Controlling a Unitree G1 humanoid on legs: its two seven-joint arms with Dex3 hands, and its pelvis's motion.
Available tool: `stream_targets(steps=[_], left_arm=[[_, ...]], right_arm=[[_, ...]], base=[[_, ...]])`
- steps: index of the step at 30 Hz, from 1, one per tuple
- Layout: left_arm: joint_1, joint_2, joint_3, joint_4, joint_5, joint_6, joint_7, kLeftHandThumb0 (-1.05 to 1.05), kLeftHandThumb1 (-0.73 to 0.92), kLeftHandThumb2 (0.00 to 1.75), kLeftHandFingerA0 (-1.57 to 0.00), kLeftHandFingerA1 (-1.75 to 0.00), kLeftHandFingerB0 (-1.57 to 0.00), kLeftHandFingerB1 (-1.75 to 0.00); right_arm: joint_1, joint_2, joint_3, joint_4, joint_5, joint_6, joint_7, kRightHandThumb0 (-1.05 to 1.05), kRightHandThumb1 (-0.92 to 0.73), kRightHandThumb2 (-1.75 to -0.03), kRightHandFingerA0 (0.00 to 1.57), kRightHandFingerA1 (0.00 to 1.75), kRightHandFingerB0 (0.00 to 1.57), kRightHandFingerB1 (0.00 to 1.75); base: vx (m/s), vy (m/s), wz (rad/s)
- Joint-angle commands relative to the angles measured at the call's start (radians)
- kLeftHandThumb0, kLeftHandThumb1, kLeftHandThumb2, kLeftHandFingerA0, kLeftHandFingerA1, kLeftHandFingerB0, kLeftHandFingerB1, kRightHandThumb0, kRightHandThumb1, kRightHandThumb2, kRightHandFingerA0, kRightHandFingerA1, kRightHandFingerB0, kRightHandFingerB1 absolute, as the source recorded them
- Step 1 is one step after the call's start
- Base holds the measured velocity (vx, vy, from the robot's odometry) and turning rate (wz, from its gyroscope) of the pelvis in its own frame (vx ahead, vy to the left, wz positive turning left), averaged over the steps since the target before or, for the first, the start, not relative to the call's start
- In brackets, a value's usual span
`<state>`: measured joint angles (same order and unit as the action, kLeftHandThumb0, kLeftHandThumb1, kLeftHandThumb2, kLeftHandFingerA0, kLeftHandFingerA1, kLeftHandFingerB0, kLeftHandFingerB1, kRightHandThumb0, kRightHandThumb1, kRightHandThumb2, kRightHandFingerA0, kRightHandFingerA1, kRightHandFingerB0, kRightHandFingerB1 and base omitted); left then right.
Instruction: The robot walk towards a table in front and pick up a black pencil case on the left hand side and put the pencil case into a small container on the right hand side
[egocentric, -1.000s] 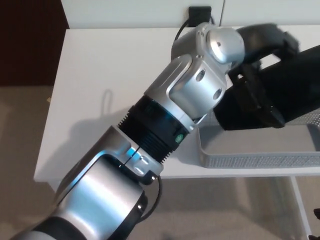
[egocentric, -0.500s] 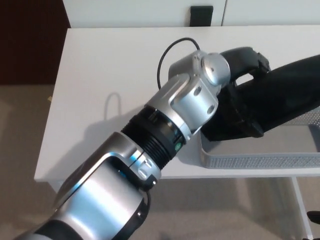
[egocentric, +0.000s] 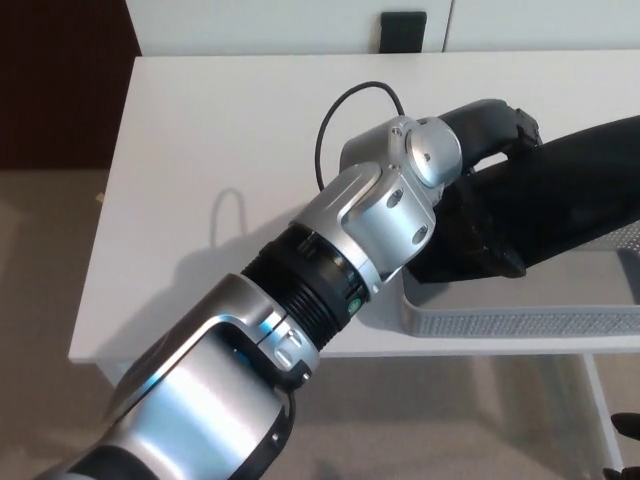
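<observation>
I had the left hand (egocentric: 480, 180) clenched around the near end of the black pencil case (egocentric: 560, 200), which hung over the mesh container (egocentric: 500, 320); it looked light and soft.

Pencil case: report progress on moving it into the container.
Pickup is done: the left hand holds the pencil case off the table. In hand: the case hangs tilted over the mesh container, its lower end at the left rim. Left: lower it inside and let go.
</observation>
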<state>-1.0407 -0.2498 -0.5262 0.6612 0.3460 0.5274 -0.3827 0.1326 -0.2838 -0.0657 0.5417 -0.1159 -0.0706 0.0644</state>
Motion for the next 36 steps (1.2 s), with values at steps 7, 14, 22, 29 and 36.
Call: stream_targets(steps=[7,14,22,29,36], left_arm=[[0.002,-0.035,0.007,0.009,-0.031,-0.011,-0.023,-0.78,0.41,0.87,-0.01,-0.17,0.0,-0.08],[0.016,-0.003,-0.011,-0.006,-0.031,-0.043,-0.065,-1.01,0.63,0.59,0.0,0.0,0.0,0.0],[0.022,0.021,-0.027,-0.027,-0.014,-0.053,-0.084,-1.05,0.61,0.7,0.0,-0.04,0.0,-0.01],[0.018,0.043,-0.019,-0.04,-0.016,-0.059,-0.103,-1.03,0.62,0.68,0.0,-0.04,0.0,-0.01],[0.039,0.195,0.015,-0.322,-0.02,-0.034,-0.187,-0.99,0.62,0.62,0.0,0.0,0.0,0.0]], right_arm=[[-0.032,-0.03,0.01,0.011,-0.026,-0.014,-0.01,-0.39,-0.59,-0.58,0.57,0.39,0.51,0.38],[-0.045,-0.026,0.004,-0.001,-0.018,-0.001,-0.015,-0.37,-0.57,-0.57,0.59,0.4,0.51,0.38],[-0.059,-0.031,0.006,-0.007,-0.023,0.009,-0.012,-0.36,-0.57,-0.57,0.58,0.39,0.51,0.38],[-0.069,-0.031,0.003,0.0,-0.014,-0.008,-0.002,-0.36,-0.57,-0.57,0.59,0.4,0.51,0.38],[-0.064,-0.02,0.014,0.01,-0.026,-0.018,-0.018,-0.39,-0.57,-0.57,0.6,0.4,0.51,0.38]], base=[[0.0,0.0,0.0],[0.0,0.0,0.0],[0.0,0.0,0.0],[0.0,0.0,0.0],[0.0,0.0,0.0]])
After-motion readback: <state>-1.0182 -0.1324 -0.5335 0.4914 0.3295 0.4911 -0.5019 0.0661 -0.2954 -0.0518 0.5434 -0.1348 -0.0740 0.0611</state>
